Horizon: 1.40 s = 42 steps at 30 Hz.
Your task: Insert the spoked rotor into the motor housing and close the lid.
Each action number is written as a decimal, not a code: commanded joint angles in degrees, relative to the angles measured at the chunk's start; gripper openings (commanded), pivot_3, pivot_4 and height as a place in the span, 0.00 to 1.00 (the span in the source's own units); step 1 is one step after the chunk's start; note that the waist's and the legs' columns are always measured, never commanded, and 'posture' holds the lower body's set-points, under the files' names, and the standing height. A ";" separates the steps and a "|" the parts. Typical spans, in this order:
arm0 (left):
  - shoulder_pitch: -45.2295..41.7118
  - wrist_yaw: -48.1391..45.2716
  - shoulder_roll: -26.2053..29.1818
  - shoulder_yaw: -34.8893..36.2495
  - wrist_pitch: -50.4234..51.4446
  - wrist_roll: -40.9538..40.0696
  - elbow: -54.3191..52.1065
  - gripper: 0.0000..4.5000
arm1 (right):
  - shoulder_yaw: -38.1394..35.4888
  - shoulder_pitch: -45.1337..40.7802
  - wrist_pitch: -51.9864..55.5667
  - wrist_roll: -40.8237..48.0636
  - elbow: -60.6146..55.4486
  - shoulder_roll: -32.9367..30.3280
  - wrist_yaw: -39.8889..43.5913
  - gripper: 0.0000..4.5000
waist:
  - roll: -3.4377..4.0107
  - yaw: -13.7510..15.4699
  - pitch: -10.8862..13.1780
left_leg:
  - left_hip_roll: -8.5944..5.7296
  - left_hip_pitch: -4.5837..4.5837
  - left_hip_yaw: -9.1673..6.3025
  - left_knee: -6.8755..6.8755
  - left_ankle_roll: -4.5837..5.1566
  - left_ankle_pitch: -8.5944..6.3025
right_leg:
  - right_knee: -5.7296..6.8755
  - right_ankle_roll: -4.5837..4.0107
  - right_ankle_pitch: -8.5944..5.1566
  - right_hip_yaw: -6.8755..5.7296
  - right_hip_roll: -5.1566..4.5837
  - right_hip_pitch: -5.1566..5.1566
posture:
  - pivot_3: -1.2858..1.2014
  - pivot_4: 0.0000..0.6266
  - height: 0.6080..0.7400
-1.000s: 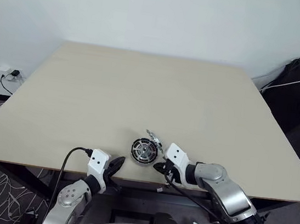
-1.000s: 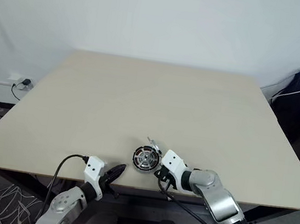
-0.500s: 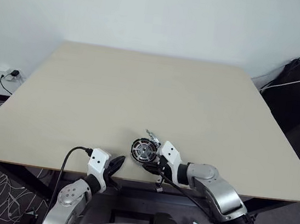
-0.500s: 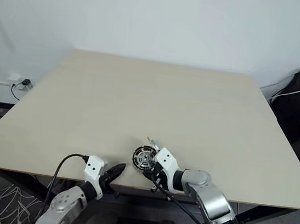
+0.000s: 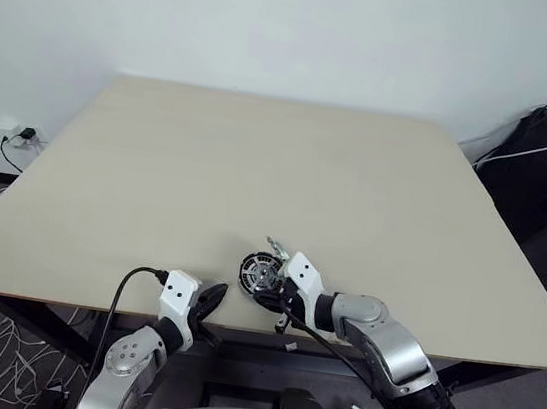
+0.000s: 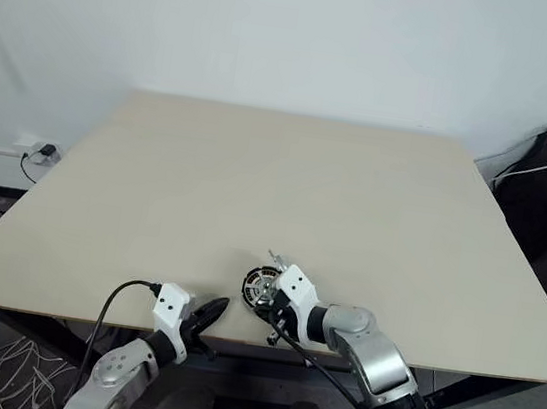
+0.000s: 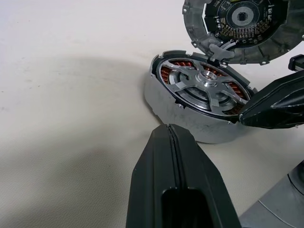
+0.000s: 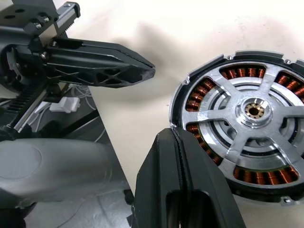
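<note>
We see the spoked rotor (image 8: 254,114) already seated in the motor housing (image 7: 190,118) near the counter (image 5: 259,162) front edge, lid (image 7: 240,28) open behind, right gripper (image 5: 280,296) jaws shut against the rim, probably to nudge, left gripper (image 5: 215,298) jaws shut alongside.

Your two head views look forward and down from high up over the table (image 5: 259,162), taking in nearly its whole top and the wall behind. Both wrist cams sit way closer, low to the surface, staring along their own fingers from opposite sides. All four share the motor housing (image 7: 199,95) near the table's front edge.
</note>
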 commanded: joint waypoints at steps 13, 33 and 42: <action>-1.03 -0.50 -0.28 0.25 -2.01 -0.65 0.05 0.00 | 1.65 -1.63 -3.37 -4.08 2.96 0.34 -3.06 0.00 | 0.02 -0.19 -0.01 | 0.00 0.02 0.01 0.02 -0.01 0.01 | 0.02 0.02 0.01 0.01 0.01 0.02 | 0.52 0.00 1.00; -1.08 -1.05 -0.23 0.36 -3.33 -0.74 1.84 0.00 | -0.19 -2.51 -6.49 -4.93 5.61 5.26 -8.69 0.00 | 0.03 -0.35 -0.01 | 0.00 0.07 -0.03 0.06 -0.05 0.05 | 0.10 0.04 0.07 0.01 -0.01 0.05 | 0.52 0.00 1.00; -0.78 -0.92 -0.39 0.16 -3.55 -0.74 1.79 0.00 | 0.43 1.03 -5.40 -0.73 -2.94 -3.56 1.88 0.00 | 0.03 -0.27 -0.01 | 0.00 0.03 -0.03 0.04 -0.04 0.05 | 0.02 0.03 0.07 0.00 -0.03 0.04 | 0.52 0.00 1.00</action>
